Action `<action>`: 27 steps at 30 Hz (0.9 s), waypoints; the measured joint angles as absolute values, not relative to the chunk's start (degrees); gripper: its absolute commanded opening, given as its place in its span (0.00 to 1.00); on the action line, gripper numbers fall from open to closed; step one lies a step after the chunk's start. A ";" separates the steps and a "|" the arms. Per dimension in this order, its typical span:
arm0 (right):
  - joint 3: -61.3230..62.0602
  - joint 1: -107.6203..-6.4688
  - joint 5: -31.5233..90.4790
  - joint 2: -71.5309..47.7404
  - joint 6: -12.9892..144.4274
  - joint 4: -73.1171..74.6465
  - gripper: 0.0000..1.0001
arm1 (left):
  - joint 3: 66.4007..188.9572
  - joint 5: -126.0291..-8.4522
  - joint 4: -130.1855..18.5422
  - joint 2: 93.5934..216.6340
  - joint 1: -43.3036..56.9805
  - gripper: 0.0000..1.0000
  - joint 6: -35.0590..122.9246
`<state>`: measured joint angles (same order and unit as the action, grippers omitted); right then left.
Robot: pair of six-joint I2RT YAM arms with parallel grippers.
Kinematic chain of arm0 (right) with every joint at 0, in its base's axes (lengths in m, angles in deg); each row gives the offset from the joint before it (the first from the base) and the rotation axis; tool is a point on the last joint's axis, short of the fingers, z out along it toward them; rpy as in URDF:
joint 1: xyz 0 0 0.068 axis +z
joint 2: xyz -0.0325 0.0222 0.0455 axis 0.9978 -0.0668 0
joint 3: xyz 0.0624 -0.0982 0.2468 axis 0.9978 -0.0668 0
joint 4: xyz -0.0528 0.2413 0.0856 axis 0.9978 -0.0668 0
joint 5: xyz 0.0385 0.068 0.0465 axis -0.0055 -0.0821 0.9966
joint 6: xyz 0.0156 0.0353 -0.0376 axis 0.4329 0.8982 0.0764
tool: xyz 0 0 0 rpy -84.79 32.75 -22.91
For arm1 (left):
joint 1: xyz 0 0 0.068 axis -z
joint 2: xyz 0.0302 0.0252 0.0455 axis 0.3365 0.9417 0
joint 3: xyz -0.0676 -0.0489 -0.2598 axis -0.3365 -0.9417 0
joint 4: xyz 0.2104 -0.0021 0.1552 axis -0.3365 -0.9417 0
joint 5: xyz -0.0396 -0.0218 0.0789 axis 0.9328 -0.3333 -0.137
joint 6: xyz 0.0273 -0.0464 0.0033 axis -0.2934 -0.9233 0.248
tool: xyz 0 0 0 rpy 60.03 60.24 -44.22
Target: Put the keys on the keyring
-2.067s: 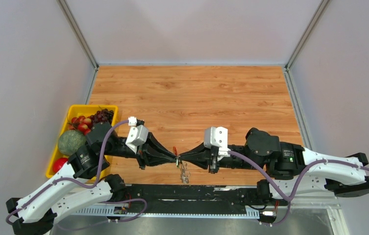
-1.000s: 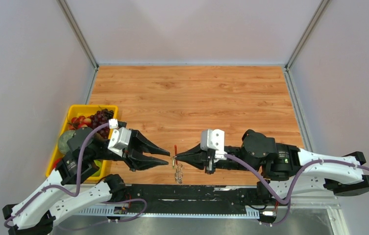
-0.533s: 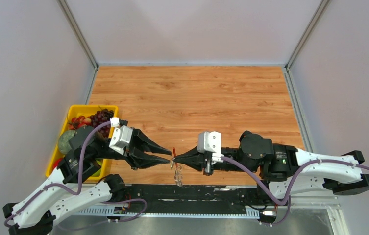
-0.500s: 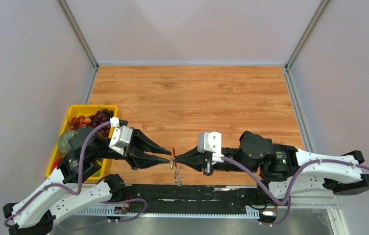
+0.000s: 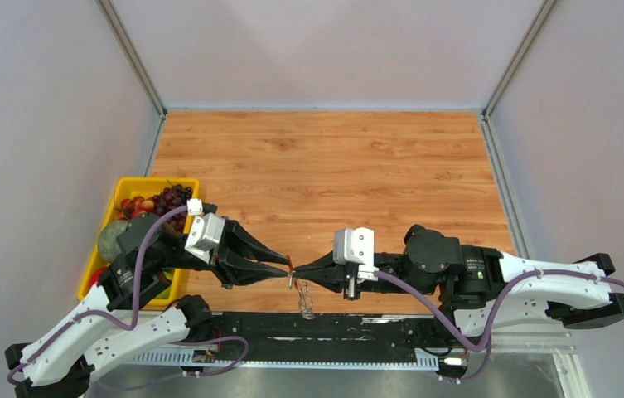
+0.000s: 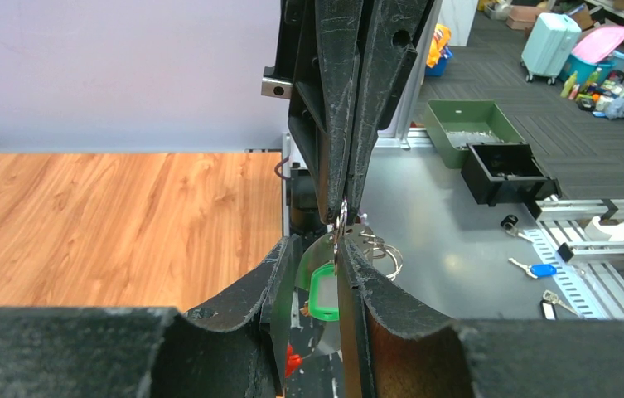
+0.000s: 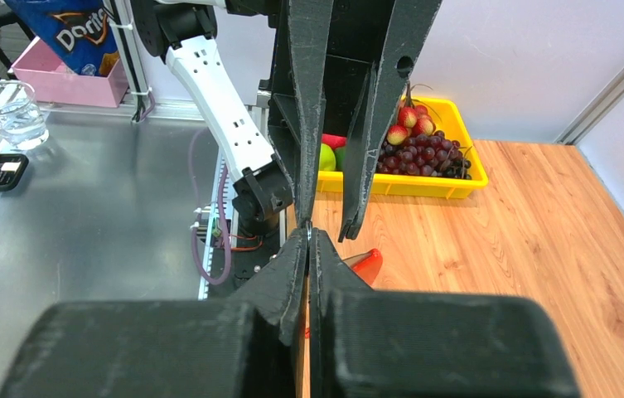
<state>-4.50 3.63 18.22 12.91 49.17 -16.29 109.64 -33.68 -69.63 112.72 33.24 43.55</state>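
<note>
Half done at most, we judged. Right gripper (image 5: 298, 270) pinched keyring (image 7: 365, 265) at near edge. Left gripper (image 5: 285, 269) part-spread round key (image 6: 322, 290), hold untellable. Threading left.

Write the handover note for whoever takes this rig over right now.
Grippers: the left gripper has its jaws apart, either side of the green head of the key; whether it grips is unclear. The right gripper is shut on the keyring, which hangs in the air below its tips.
Done: key and keyring meet between the two grippers.
Left: thread the key onto the ring; the pictures do not show it on.
</note>
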 measured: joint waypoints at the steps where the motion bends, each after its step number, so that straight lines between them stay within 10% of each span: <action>1: -4.50 3.72 18.09 12.91 49.10 -16.27 0.00 | 109.62 -33.57 -69.63 112.72 33.22 0.33 43.41; 14: -4.37 4.15 16.10 12.52 48.05 -14.61 0.00 | 109.62 -32.72 -69.63 112.79 33.24 0.30 42.78; 27: -4.37 4.52 15.68 12.59 47.40 -14.19 0.00 | 109.62 -32.28 -69.65 113.31 33.24 0.00 42.74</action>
